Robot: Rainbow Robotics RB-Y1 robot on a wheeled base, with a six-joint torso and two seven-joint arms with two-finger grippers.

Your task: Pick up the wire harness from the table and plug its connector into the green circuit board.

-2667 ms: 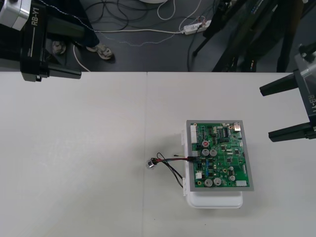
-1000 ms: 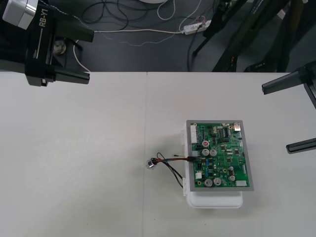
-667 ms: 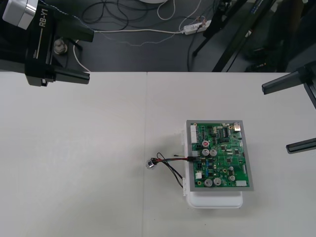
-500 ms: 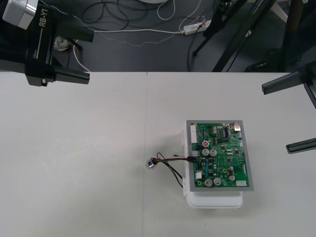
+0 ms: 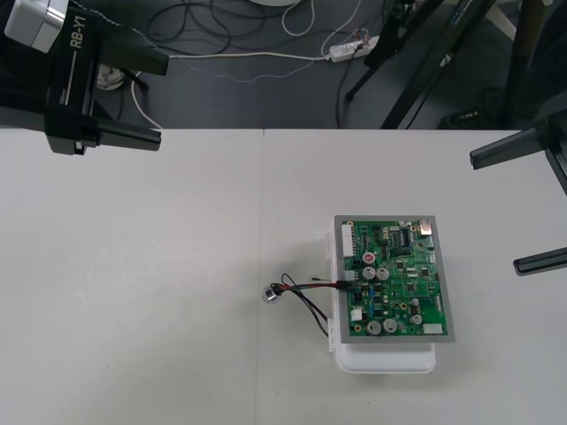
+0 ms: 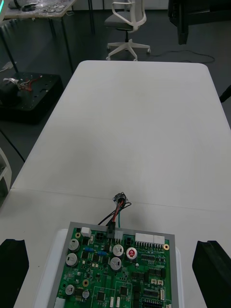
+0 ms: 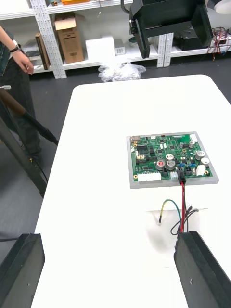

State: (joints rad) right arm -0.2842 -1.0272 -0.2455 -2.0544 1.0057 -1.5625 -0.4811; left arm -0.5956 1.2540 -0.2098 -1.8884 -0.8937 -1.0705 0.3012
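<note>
The green circuit board [image 5: 394,279] sits on its white base [image 5: 385,359] on the desk [image 5: 159,310], and from where I stand the job looks as good as done. The small black plug [image 5: 341,284] of the wire harness [image 5: 306,292] sits in a connector at the board's left edge. The right wrist view bears this out, showing the plug [image 6: 111,231] pushed up into the board's rim with the red and black wires running straight out of it. From there the wires loop loosely off the board onto the bare desk just beside it, and the round metal socket [image 5: 268,295] lies flat at their free end, a little further left of the board and touching nothing else. Neither arm has hold of anything. The right claw [image 5: 493,212] hangs off to the board's right, well apart from it and spread wide with nothing between its jaws. The left claw [image 5: 164,100] is farther off, beyond the board's far left corner near the desk's far edge, also spread wide and empty. To my eye, all that is left is perhaps checking that the plug is fully seated, which I cannot judge from here.
</note>
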